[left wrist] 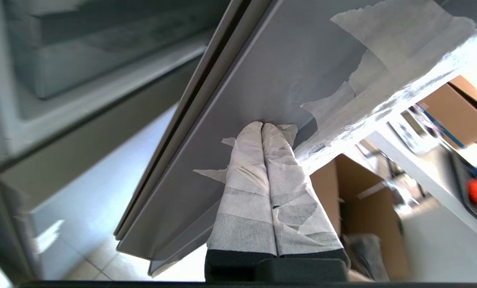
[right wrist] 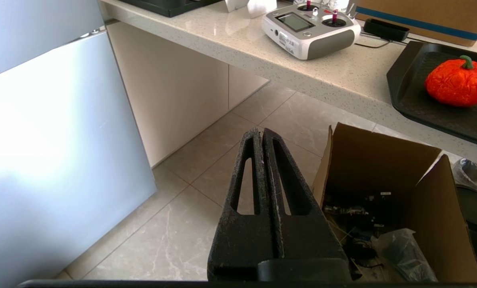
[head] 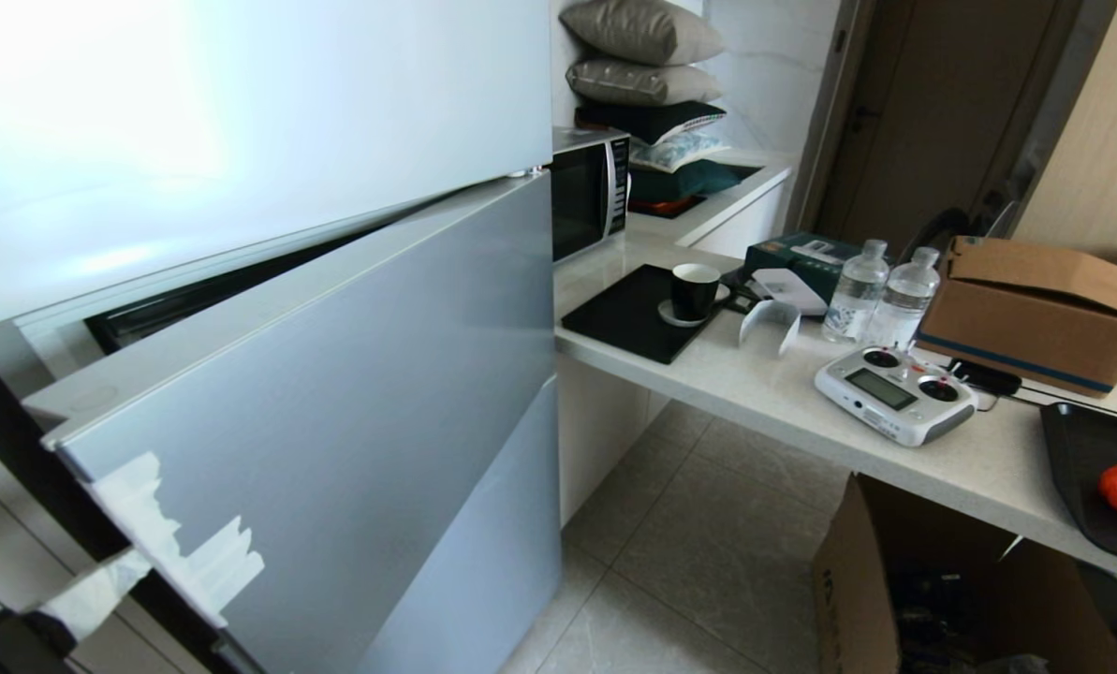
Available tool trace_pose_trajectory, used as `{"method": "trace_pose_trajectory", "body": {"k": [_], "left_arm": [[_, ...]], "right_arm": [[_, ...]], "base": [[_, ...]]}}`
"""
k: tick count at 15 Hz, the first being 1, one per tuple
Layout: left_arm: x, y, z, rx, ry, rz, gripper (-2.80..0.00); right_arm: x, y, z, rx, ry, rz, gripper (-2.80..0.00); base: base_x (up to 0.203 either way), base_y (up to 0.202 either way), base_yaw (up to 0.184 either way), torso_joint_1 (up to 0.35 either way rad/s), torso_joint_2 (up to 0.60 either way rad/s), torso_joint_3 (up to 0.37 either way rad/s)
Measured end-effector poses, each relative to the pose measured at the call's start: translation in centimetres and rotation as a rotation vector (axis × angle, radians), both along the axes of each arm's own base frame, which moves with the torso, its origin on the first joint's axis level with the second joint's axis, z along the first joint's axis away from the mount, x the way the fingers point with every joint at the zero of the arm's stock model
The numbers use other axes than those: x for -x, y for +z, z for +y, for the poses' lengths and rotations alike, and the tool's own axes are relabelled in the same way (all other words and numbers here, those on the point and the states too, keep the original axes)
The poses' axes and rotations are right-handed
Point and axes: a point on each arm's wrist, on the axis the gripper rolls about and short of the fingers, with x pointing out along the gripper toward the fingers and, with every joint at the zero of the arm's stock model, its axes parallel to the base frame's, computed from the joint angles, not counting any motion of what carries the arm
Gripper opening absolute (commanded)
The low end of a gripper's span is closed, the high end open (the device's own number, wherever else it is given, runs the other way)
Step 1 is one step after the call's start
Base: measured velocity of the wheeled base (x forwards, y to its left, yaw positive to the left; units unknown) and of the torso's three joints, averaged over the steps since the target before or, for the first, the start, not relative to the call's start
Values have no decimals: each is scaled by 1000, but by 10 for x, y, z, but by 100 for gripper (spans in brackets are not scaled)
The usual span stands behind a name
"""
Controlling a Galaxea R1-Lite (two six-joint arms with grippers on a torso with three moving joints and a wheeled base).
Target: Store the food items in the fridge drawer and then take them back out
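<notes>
Left wrist view: left gripper [left wrist: 262,127], fingers together, presses the fridge door [left wrist: 262,80], likely opening it; reaching the drawer comes next.

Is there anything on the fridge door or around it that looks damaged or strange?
Yes. Torn white paper tape is stuck in ragged strips on the grey fridge door, near its lower left edge, partly peeled. The left gripper, shut and wrapped in similar white tape, presses its tips against that door, which stands ajar.
</notes>
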Motion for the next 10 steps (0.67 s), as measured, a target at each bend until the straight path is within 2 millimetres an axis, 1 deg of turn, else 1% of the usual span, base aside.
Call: {"method": "trace_pose_trajectory", "body": {"k": [4, 10], "left_arm": [[-1, -1, -1, 7, -57, 11, -280], [-1, -3, -2, 10, -76, 17, -280]], "right_arm": [[0, 0, 0, 0, 0, 0, -280], [0, 0, 0, 0, 0, 0, -280]], "base": [[0, 0, 0, 0, 0, 0], [0, 0, 0, 0, 0, 0]]}}
